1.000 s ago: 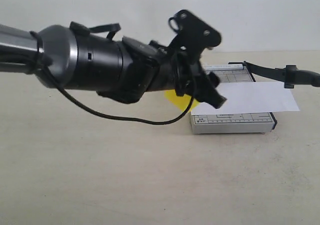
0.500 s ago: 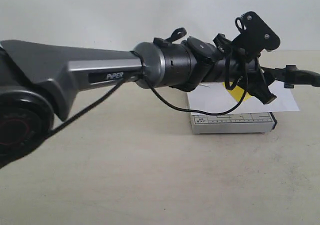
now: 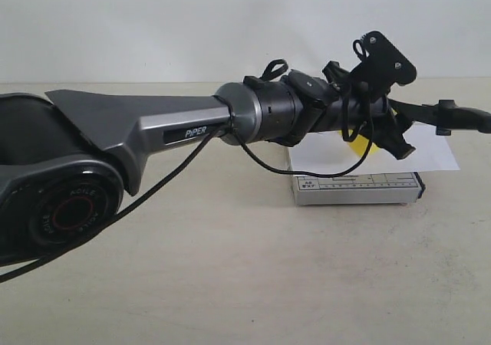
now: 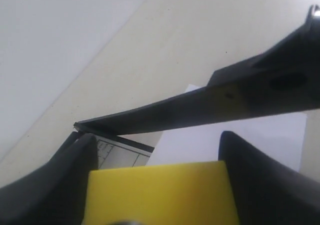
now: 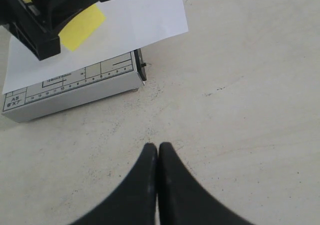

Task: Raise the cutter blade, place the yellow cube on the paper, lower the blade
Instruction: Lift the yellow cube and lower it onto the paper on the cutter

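Reads "PiPER" on left arm (image 3: 138, 123), "A5" on trimmer base (image 5: 75, 87). Holding yellow cube (image 4: 160, 192) clamped in left gripper (image 4: 160, 185), above paper (image 5: 145, 15), near raised cutter blade (image 4: 200, 105). Moved right from base's left edge 1 s back; barely lower than 0.5 s back. Pinched shut, empty at right gripper (image 5: 158, 160), off over table (image 5: 240, 110)

We see a plain white wall (image 3: 153, 23) behind a pale beige tabletop (image 3: 253, 284). Its surface looks matte and faintly speckled to us. The light is soft and even.
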